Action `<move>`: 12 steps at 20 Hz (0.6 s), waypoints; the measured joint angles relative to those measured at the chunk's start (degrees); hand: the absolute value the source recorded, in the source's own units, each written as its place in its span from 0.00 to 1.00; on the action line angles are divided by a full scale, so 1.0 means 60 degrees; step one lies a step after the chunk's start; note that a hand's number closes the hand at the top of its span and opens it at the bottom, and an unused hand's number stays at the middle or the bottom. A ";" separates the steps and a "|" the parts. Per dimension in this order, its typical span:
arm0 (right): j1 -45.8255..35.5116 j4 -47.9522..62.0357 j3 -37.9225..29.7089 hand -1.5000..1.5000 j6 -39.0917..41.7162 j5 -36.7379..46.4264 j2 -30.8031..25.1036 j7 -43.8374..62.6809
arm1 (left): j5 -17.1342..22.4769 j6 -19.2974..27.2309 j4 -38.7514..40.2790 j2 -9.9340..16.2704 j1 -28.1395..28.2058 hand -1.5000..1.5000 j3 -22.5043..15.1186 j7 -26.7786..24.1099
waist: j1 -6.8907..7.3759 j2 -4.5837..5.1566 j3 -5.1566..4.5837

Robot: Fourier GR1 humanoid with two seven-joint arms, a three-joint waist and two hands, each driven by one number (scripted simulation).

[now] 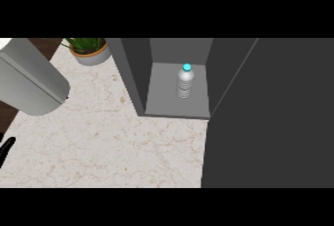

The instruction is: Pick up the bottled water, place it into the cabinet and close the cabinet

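The bottled water, clear with a turquoise cap, stands upright on the grey shelf of the cabinet, near the middle of the compartment. The cabinet is open at the front. Its dark door fills the right side of the view, its edge slanting past the shelf's right side. A black sliver of my left hand shows at the left edge, far from the bottle. A grey cylinder stands large at the upper left. My right hand is out of sight.
The marble counter spreads in front of and to the left of the cabinet. A potted green plant stands at the back, just left of the cabinet's side wall.
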 measured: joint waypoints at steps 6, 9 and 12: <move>-0.1330 0.0092 0.0980 1.00 -0.1222 0.0147 0.0404 0.0777 | 0.0233 -0.0488 0.0065 0.0329 0.0358 0.00 0.0470 -0.0075 | 0.0134 0.0007 -0.0003; -0.2122 0.0147 0.1463 1.00 -0.1911 0.0228 0.0724 0.1170 | 0.0364 -0.0785 0.0151 0.0440 0.0550 0.00 0.0677 -0.0140 | 0.0224 0.0016 -0.0002; -0.2972 0.0245 0.1925 1.00 -0.2677 0.0351 0.1159 0.1553 | 0.0449 -0.1015 0.0176 0.0544 0.0690 0.00 0.0868 -0.0197 | 0.0302 0.0031 0.0008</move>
